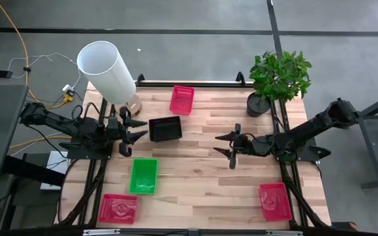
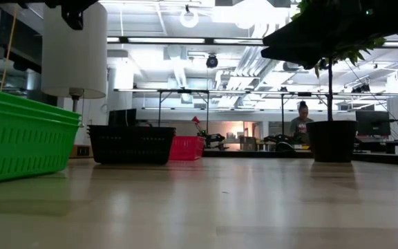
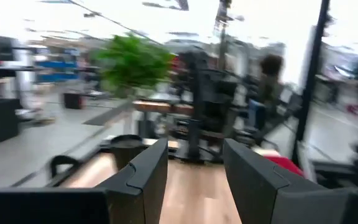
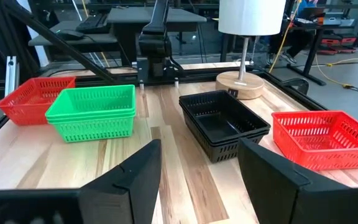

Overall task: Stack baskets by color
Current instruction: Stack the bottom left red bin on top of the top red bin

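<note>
A black basket (image 1: 165,128) rests on its base at the table's middle left, and its corner shows doubled rims (image 4: 224,124). A green basket (image 1: 144,176) sits nearer the front. Three red baskets lie apart: far centre (image 1: 182,99), near left (image 1: 119,208) and near right (image 1: 275,200). My left gripper (image 1: 136,129) hovers open just left of the black basket, nothing between its fingers (image 3: 194,180). My right gripper (image 1: 224,145) hangs open over bare wood right of centre, pointing toward the baskets (image 4: 197,180).
A tall white cylinder lamp (image 1: 104,69) stands on a round wooden base at the far left corner. A potted plant (image 1: 277,82) stands at the far right. Bare wood lies between the two grippers and along the front middle. A person (image 2: 301,121) shows in the room beyond.
</note>
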Tool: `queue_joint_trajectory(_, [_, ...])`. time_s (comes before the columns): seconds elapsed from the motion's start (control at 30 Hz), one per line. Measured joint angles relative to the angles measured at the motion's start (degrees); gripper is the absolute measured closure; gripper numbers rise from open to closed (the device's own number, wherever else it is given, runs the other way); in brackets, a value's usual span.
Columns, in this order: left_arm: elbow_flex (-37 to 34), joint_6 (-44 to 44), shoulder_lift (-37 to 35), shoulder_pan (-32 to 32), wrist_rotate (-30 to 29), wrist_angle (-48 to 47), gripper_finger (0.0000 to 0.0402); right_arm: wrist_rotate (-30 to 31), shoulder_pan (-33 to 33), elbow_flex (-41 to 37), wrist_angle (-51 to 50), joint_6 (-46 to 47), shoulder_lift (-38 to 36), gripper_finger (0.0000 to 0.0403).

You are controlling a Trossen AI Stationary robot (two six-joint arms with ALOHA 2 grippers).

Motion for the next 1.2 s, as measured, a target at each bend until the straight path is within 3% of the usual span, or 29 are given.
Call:
queue_joint_trajectory(0.13, [6.2,-0.3,6.8,-2.2,4.3,-8.0,0.0259,0.1,0.0,0.0,0.0,0.0,0.0,0.0203])
queue_joint_trajectory(0.27, [16.7,-5.3,15.6,-6.6,8.6,-28.8,0.0259,0.1,0.0,0.0,-0.1,0.0,0.0,0.0203])
queue_joint_trajectory(0.43, [29.5,-22.5,26.2,-14.1,15.9,-53.8,0.0259,0.1,0.0,0.0,-0.5,0.0,0.0,0.0203])
queue_joint_trajectory(0.57, [34.6,-37.8,32.4,-20.1,21.5,-64.1,0.0259,0.1,0.0,0.0,-0.9,-1.0,0.0,0.0203])
queue_joint_trajectory(0.67, [34.8,-47.0,35.8,-24.0,24.7,-68.1,0.0259,0.1,0.0,0.0,-1.5,-0.9,0.0,0.0203])
queue_joint_trajectory(0.83, [33.3,-58.3,41.7,-30.5,24.7,-73.6,0.0259,0.1,0.0,0.0,-3.2,-0.9,0.0,0.0203])
queue_joint_trajectory(1.2, [32.9,-66.6,52.7,-42.5,24.8,-73.0,0.0259,0.0,0.0,0.0,-4.4,-0.9,0.0,0.0203])
